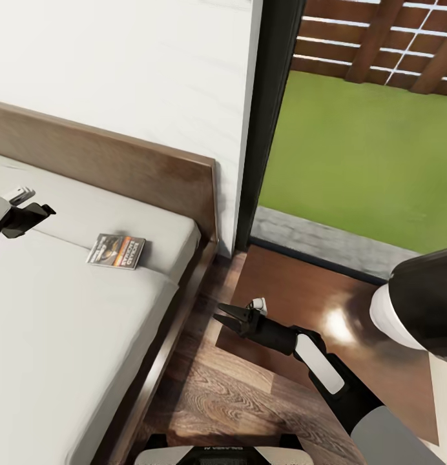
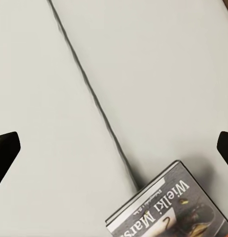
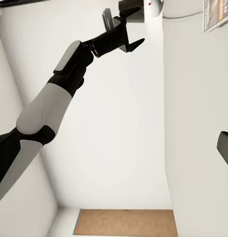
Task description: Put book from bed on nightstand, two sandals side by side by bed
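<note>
While the left pincer (image 1: pixel 46 210) hovers open over the bed (image 1: pixel 68 310), the book (image 1: pixel 117 250) lies near.

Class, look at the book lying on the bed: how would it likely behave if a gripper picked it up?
The book looks thin and soft-covered, so probably light and bendy. Lying flat on the mattress, its edge may be hard to get under.

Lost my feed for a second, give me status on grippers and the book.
Left gripper open, empty, above the grey-beige mattress. Right gripper empty, at the glossy reddish-brown nightstand. Small grey paperback with orange band flat on the mattress, untouched. Path to it looks clear.
</note>
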